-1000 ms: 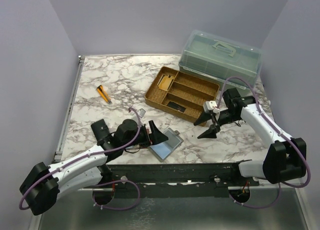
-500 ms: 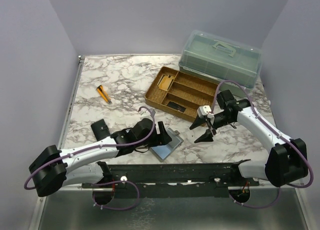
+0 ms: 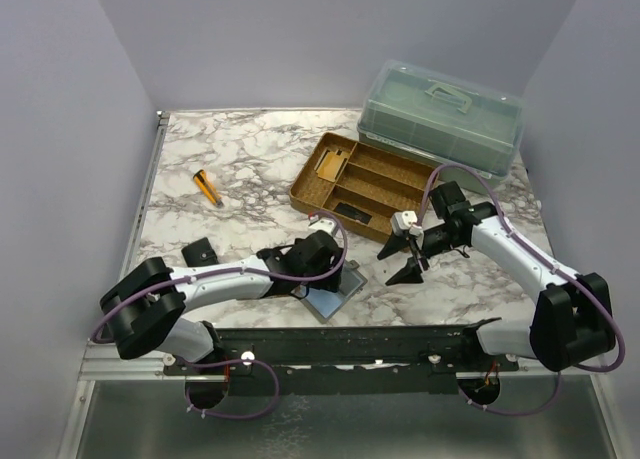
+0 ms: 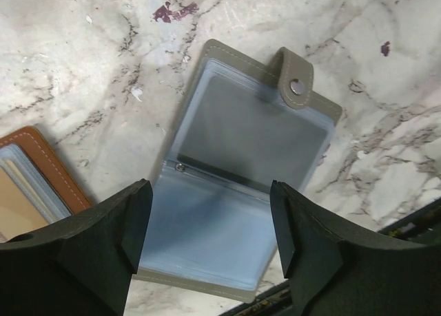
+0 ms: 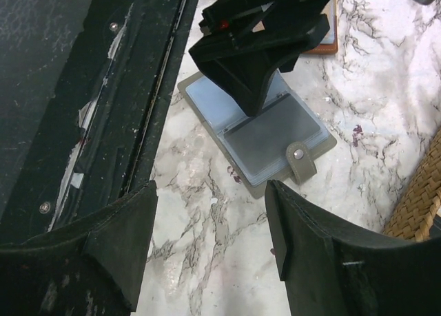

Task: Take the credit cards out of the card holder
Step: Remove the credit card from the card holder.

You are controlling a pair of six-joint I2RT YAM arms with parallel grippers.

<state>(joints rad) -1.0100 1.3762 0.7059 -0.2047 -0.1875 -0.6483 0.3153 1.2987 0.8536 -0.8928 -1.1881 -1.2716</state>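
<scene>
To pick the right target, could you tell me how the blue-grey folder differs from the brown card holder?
The blue-grey folder has a grey-green cover with a snap tab; the card holder has a stitched reddish-brown cover. The folder's sleeves are translucent blue-grey; the card holder shows a tan panel. Both lie open on the table.

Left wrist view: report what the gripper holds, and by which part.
Nothing is held. The left gripper stands open over the blue-grey folder, with nothing pinched between its jaws.
</scene>
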